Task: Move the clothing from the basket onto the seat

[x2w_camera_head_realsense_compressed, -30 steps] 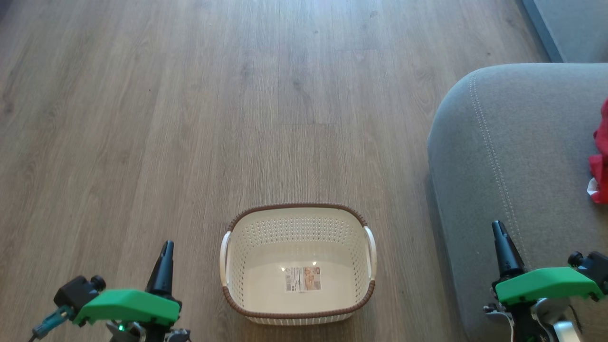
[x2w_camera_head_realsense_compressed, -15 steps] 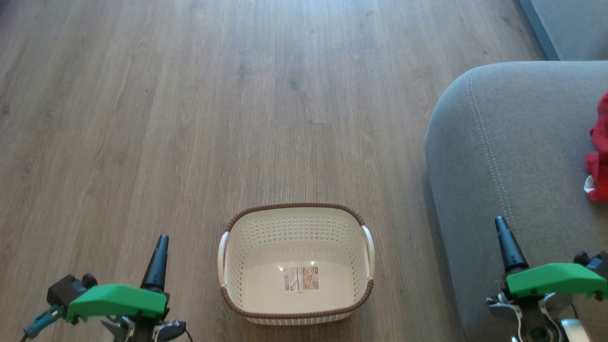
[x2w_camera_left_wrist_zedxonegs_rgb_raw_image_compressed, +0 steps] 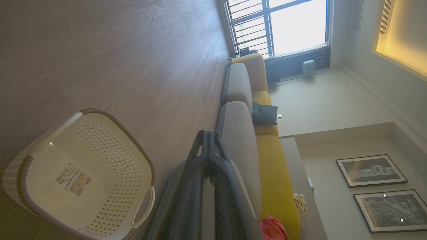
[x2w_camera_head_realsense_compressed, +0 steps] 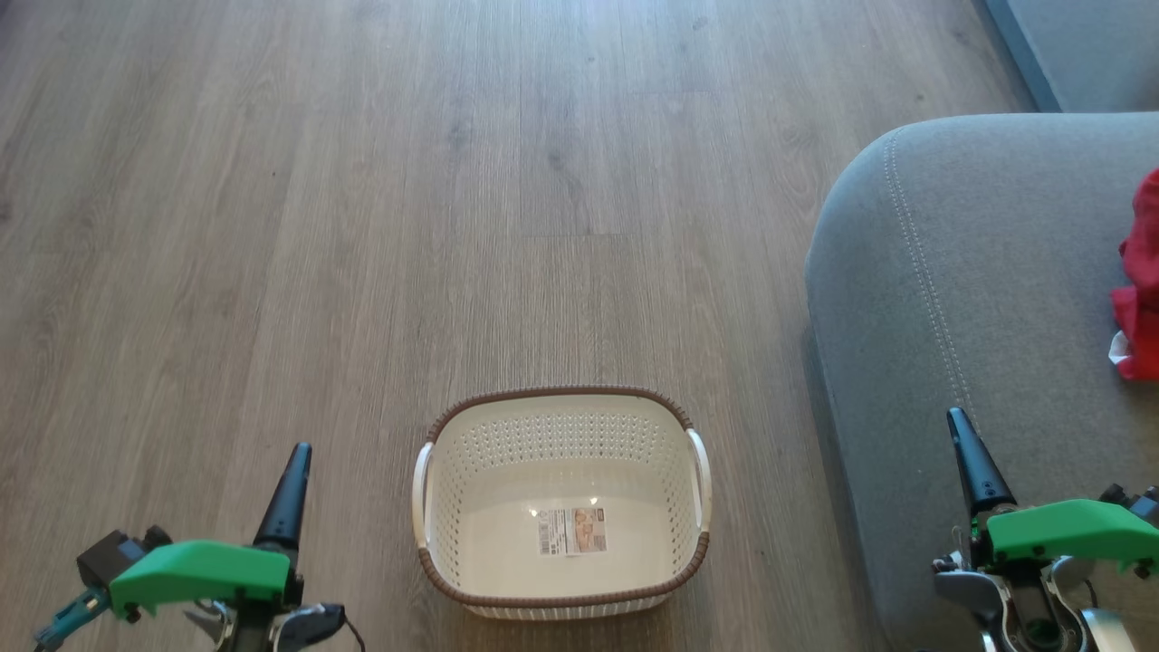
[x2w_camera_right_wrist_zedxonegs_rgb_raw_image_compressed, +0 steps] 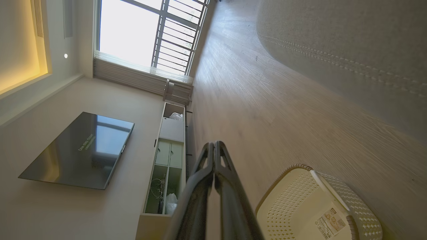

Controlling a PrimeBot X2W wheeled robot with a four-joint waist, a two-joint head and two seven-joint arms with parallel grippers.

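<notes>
The left gripper (x2w_camera_head_realsense_compressed: 296,457) and right gripper (x2w_camera_head_realsense_compressed: 960,426) had fingers together and empty, flanking the empty basket (x2w_camera_head_realsense_compressed: 561,395) at 6 o'clock. The clothing (x2w_camera_head_realsense_compressed: 1141,290) lay on the seat (x2w_camera_head_realsense_compressed: 951,254) at 3 o'clock. The transfer appeared incomplete, so a grasp still seemed required.

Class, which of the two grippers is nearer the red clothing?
The right gripper, seen against the seat holding the clothing; the left gripper lies beyond the basket, over floor.
</notes>
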